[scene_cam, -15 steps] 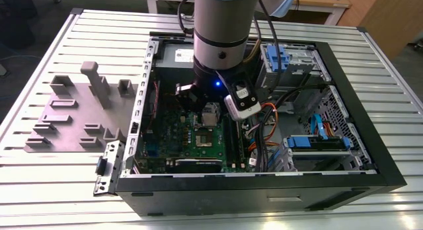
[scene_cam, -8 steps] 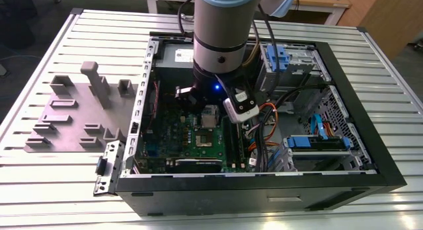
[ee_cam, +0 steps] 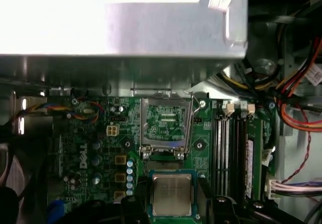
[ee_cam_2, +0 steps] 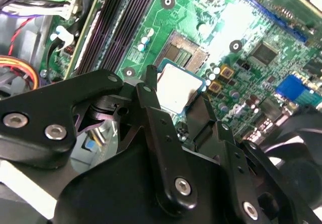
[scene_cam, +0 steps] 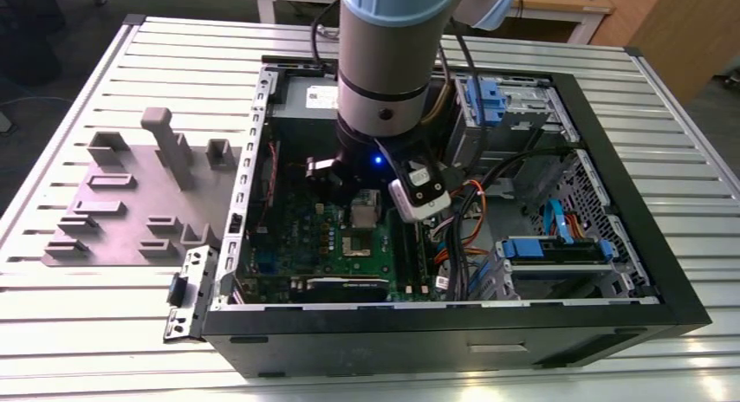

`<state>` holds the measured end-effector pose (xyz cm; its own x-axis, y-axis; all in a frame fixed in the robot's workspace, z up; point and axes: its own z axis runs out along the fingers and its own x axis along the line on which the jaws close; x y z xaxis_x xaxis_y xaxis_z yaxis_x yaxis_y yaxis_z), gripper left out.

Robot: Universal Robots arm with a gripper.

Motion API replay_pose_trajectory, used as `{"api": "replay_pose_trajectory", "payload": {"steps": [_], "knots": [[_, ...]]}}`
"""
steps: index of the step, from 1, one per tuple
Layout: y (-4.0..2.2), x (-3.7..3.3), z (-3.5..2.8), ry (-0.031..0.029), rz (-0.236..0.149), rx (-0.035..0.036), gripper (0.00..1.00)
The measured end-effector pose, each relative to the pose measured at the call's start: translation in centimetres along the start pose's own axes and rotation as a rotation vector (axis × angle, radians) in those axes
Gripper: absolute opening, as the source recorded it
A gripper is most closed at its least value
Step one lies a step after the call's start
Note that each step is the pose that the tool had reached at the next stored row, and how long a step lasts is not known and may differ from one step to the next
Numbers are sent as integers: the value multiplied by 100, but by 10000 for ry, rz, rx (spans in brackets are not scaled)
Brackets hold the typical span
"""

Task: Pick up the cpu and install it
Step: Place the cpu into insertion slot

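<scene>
The gripper (ee_cam_2: 177, 102) was closed on the cpu (ee_cam_2: 178, 87), held over the motherboard (ee_cam_2: 193, 12) just beside the open socket (ee_cam_2: 183, 54); carrying-in step judged current, seating demanding square alignment.

A ribbed silver metal worktop (scene_cam: 104, 333) catches bright light along its slats, with dark floor (scene_cam: 26, 116) past its edge on the exterior view's left, a pale wooden desk (scene_cam: 555, 3) behind it and a brown wooden panel (scene_cam: 682, 38) beside that.
</scene>
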<state>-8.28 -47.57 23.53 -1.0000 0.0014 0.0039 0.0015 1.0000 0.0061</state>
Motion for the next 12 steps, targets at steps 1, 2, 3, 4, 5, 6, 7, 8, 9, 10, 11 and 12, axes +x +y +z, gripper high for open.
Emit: {"api": "replay_pose_trajectory", "payload": {"steps": [1, 2, 3, 4, 5, 6, 7, 8, 9, 10, 11, 12], "knots": [[-10, 0, 15, 8, -25, -1, 47], [-21, 0, 29, 18, -42, -1, 47], [-33, 0, 43, 24, -44, -1, 47], [-41, -1, 57, 29, -45, -2, 47], [-47, -1, 68, 34, -44, -3, 47], [-49, 0, 74, 37, -44, -2, 47], [-49, 0, 75, 39, -43, 0, 47], [-49, 0, 75, 40, -43, 2, 47], [-49, 0, 75, 40, -43, 2, 47], [-49, 0, 76, 39, -43, 0, 47], [-49, -1, 76, 39, -44, -1, 47], [-49, -1, 76, 39, -44, 0, 47]]}}
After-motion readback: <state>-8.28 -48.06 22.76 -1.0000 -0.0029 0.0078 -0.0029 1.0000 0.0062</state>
